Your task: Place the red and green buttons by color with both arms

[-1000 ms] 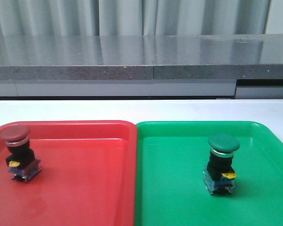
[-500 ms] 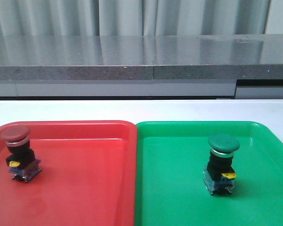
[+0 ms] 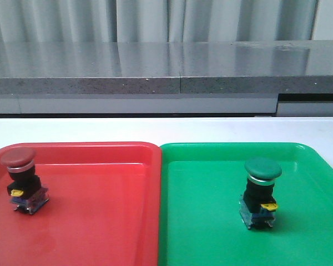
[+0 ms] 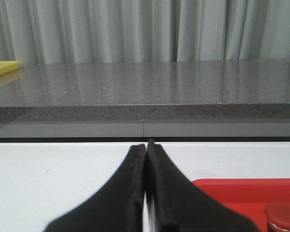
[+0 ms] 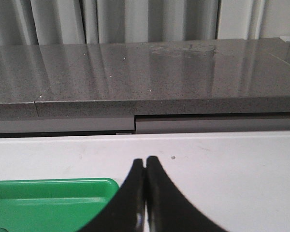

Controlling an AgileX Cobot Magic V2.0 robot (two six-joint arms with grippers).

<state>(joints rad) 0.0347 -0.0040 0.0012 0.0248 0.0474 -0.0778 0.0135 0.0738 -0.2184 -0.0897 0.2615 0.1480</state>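
I am looking over the white table (image 3: 72, 128) from far away. Two trays are sitting side by side on it and their edges are touching. The red tray (image 3: 100, 221) is lying on the left and the green tray (image 3: 211, 221) is lying on the right.

The red button (image 3: 22, 180) is standing upright in the red tray, near its left side. The green button (image 3: 261, 191) is standing upright in the green tray, toward its right half. Each button is showing its round cap on top, a black body under it, a little yellow tab and a bluish clear base. The two buttons are sitting well apart.

I am not seeing either arm in the front view. In the left wrist view, the left gripper (image 4: 146, 147) is pressing its two black fingers together with nothing between them. A corner of the red tray and the red cap are peeking in beside them. In the right wrist view, the right gripper (image 5: 145, 162) is also pressing its fingers together on nothing, with a corner of the green tray showing close by.

A long grey counter (image 3: 166, 66) is running behind the table, and pale curtains (image 3: 155, 19) are hanging behind that.
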